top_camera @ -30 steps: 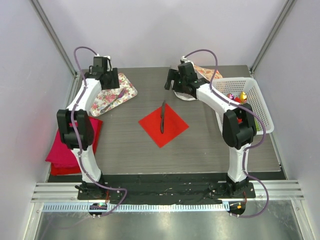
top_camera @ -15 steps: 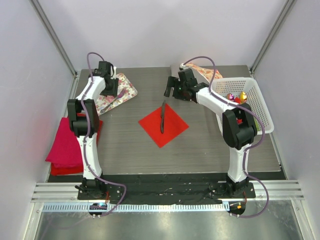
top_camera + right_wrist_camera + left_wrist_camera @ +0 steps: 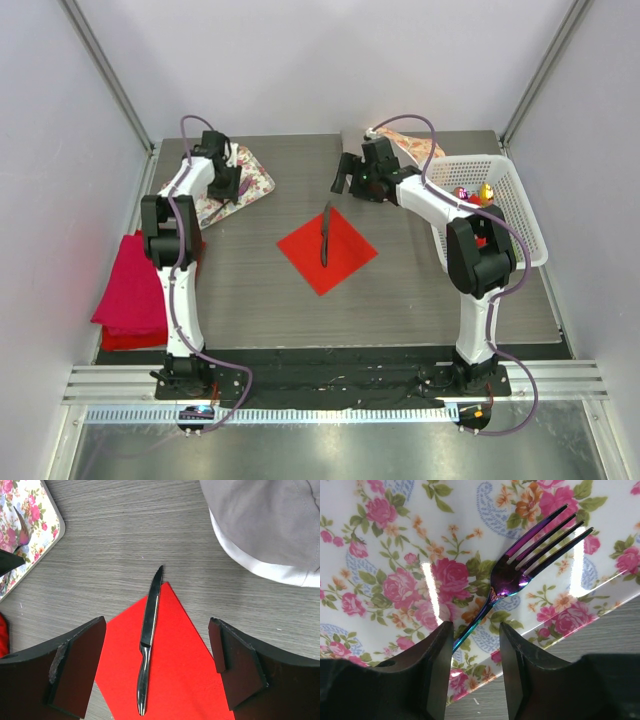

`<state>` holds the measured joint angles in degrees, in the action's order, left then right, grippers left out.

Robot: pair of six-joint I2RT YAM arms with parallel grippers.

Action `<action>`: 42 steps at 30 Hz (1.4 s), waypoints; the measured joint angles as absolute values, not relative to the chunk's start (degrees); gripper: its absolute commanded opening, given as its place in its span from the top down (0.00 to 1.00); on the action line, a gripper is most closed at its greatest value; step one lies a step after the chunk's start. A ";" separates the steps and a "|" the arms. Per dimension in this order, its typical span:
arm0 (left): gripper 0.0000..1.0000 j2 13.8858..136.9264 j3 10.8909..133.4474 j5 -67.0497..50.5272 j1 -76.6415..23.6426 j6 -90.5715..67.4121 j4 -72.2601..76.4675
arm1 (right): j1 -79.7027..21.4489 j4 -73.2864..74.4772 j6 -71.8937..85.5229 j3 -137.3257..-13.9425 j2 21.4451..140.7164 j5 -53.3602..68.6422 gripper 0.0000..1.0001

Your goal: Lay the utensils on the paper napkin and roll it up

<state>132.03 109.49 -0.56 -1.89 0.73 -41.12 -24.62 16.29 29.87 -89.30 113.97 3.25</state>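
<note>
Lowered, left fingers (image 3: 436, 672) straddle one fork (image 3: 510, 578); one knife (image 3: 148, 639) on napkin (image 3: 187, 670).

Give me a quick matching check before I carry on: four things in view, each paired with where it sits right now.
Things:
1. knife
2. fork
3. paper napkin
4. white basket

Places:
A. lying on the floral tray
B. far right side
C. lying on the red sheet
D. spread flat in the centre

Pairs: 1-C, 2-A, 3-D, 4-B
</note>
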 measured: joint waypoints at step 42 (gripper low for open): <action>0.98 121.80 112.77 22.15 -43.03 -39.11 -51.55 | -17.93 14.81 31.90 -69.10 96.90 2.48 0.03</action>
